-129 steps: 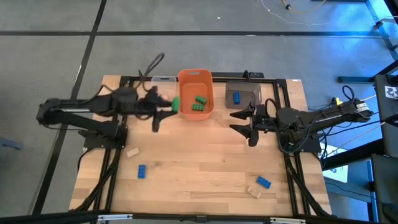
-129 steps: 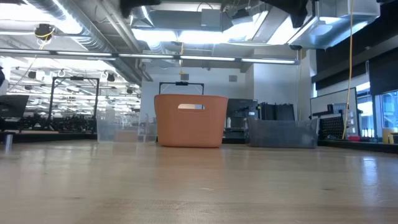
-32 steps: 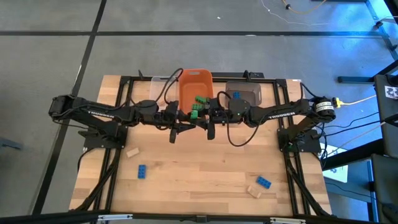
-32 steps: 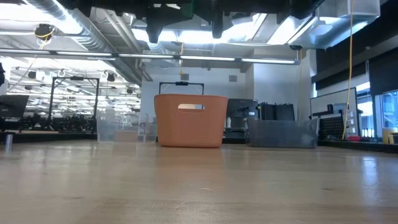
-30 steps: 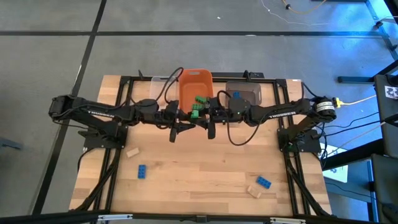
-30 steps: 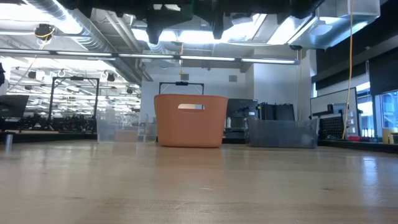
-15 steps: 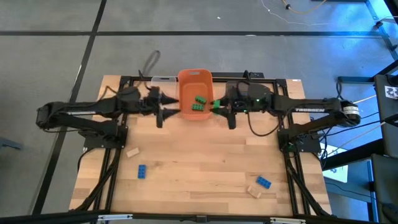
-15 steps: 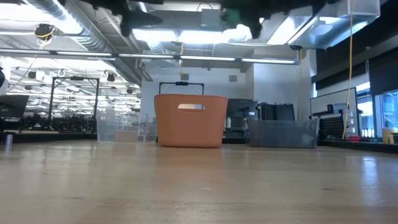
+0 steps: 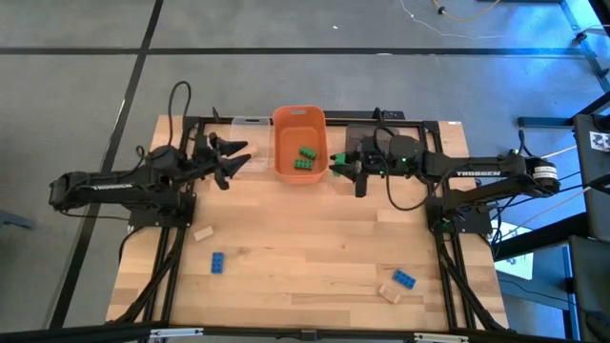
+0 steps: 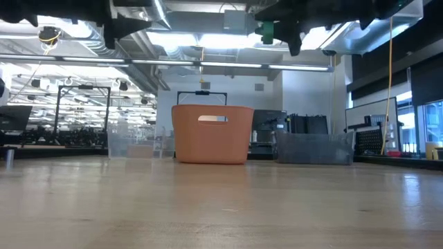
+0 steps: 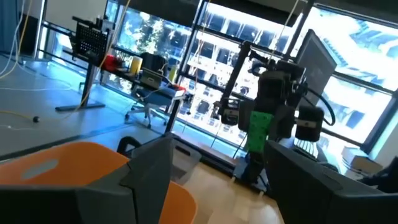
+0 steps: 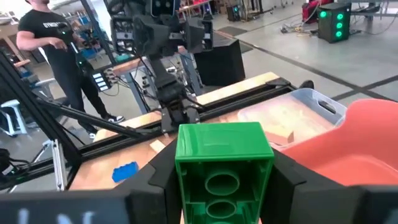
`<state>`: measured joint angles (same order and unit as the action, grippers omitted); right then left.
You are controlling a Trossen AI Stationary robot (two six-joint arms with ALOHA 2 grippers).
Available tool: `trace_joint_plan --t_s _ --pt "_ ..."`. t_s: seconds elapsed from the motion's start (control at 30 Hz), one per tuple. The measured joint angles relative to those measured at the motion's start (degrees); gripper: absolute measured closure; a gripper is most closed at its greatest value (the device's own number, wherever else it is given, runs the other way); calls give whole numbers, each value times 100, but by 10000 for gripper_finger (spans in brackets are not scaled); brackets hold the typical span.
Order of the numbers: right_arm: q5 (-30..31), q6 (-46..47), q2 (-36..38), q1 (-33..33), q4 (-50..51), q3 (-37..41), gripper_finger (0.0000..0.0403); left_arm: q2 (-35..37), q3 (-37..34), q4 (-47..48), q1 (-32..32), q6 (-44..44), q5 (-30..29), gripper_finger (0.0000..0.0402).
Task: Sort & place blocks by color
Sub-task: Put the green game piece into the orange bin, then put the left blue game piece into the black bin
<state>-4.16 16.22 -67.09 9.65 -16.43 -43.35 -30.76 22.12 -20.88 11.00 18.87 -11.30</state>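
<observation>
A robotics lab: exposed ceiling ducts (image 10: 104,41), metal equipment racks (image 10: 83,114), glass walls and a wooden workbench (image 9: 305,248).

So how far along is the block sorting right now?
Two green blocks already lie in the orange bin. The right end effector holds a third green block beside that bin. Two blue blocks and two tan ones remain on the table.

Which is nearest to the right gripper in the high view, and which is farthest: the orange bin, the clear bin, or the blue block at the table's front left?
From the right gripper, which holds a green block:
1. Orange bin, just beside it, at the back middle.
2. Clear bin, beyond the orange bin, near the left gripper.
3. Blue block, front left of the table.
</observation>
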Motion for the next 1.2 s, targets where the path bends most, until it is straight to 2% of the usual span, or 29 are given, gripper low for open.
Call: trace_joint_plan --t_s 0.17,0.33,0.57,0.67,0.9,1.0,1.1,1.2 --pt "2 110 -498 168 -419 -50 263 130 20 -16 0 5 -1 161" --pt "22 2 -1463 423 -421 -589 263 131 60 -34 0 7 -21 161" --pt "597 -172 -2758 716 228 -1418 263 127 63 -31 -1 7 -32 161" --pt "728 -178 -3081 772 235 -1609 249 127 63 -30 0 7 -108 161" --pt "909 -537 -3282 808 241 -1751 237 127 65 -29 -3 8 -128 161" --pt "621 -495 -3278 875 256 -1751 231 127 65 -27 -6 7 -126 161" --pt "267 -312 -3267 958 255 -1751 206 127 65 -25 -6 7 -128 161" --pt "179 -251 -3267 1022 280 -1751 163 127 65 -23 -4 7 -130 161"
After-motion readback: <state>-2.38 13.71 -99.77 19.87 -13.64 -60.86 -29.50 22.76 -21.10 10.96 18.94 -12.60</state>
